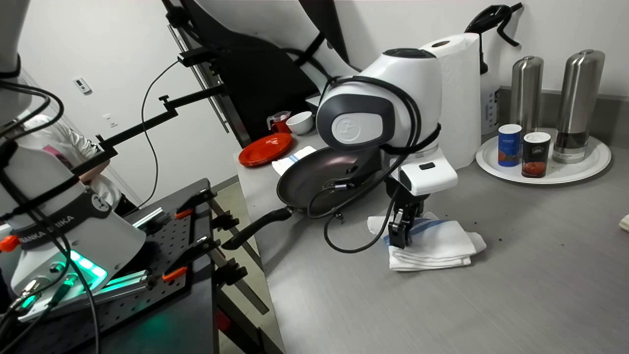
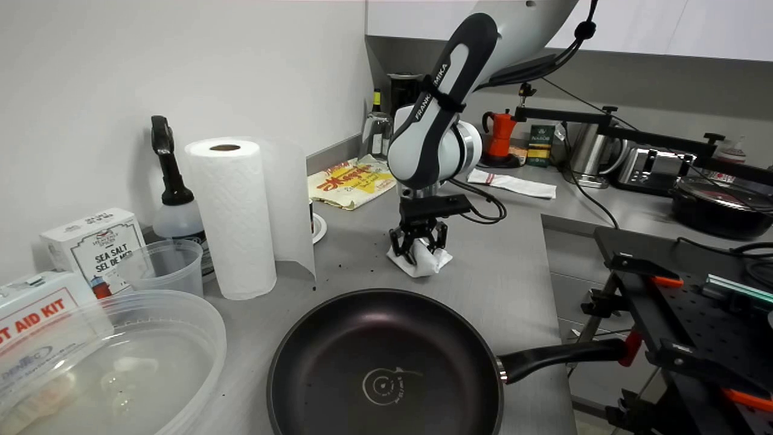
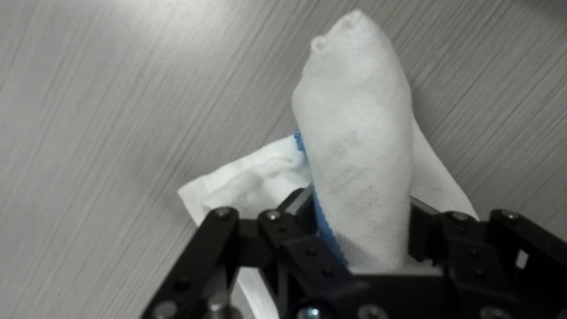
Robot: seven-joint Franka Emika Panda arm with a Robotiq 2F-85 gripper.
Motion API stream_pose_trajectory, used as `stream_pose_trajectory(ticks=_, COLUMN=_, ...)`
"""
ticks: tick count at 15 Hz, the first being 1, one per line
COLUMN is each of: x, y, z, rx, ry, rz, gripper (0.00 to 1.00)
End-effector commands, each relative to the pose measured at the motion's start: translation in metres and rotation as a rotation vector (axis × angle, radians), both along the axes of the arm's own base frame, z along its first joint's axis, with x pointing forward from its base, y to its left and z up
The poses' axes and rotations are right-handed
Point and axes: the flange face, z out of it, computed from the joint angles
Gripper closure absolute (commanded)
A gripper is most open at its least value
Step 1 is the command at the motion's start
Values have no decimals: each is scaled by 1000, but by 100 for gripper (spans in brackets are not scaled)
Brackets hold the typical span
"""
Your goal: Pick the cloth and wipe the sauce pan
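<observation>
The cloth, white with a blue stripe, lies folded and rumpled on the grey counter in both exterior views (image 1: 444, 243) (image 2: 429, 263). My gripper (image 1: 404, 233) points down onto the cloth in both exterior views (image 2: 421, 241). In the wrist view, the gripper (image 3: 361, 217) has a bunched fold of the cloth (image 3: 354, 115) pinched between its two fingers. The rest of the cloth spreads out on the counter below. The black sauce pan (image 2: 374, 344) sits on the counter, apart from the cloth, its long handle over the counter edge. The arm partly hides the pan in an exterior view (image 1: 314, 179).
A tall paper towel roll (image 2: 232, 223) stands by the wall near the pan. A white plate (image 1: 565, 177) holds shakers and grinders. A clear plastic tub (image 2: 199, 338) stands beside the pan. A red plate (image 1: 265, 149) and white bowl (image 1: 300, 123) lie beyond the pan.
</observation>
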Motion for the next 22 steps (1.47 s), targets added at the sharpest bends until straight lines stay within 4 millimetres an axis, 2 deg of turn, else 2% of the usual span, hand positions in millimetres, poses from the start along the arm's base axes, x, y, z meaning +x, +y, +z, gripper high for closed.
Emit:
stream_pose_trajectory(ticks=1, x=2, y=2, z=2, rx=11, ry=0, rz=-9, gripper=86)
stream_pose_trajectory(ticks=2, x=2, y=2, z=3, rx=11, ry=-1, rz=-10, gripper=53)
stream_pose_trajectory(ticks=3, x=2, y=2, z=4, rx=13, ry=-2, rz=-8, gripper=54)
stream_pose_trajectory(ticks=4, x=3, y=2, z=5, rx=12, ry=-4, rz=-7, gripper=49)
stream_pose_trajectory(ticks=10, x=5, y=3, z=13, rx=16, ry=-13, rz=-7, gripper=5)
stream_pose_trajectory(ticks=12, x=6, y=3, z=14, rx=20, ry=-15, rz=-6, gripper=0)
stream_pose_trajectory(ticks=13, x=6, y=3, z=14, rx=23, ry=-13, rz=-5, gripper=11)
stream_pose_trajectory(ticks=14, x=5, y=4, z=13, rx=23, ry=-11, rz=-4, gripper=31)
stream_pose_trajectory(ticks=16, x=5, y=3, z=13, rx=23, ry=-11, rz=-5, gripper=37)
stream_pose_trajectory(ticks=22, x=5, y=2, z=16, rx=25, ry=-11, rz=-3, gripper=84)
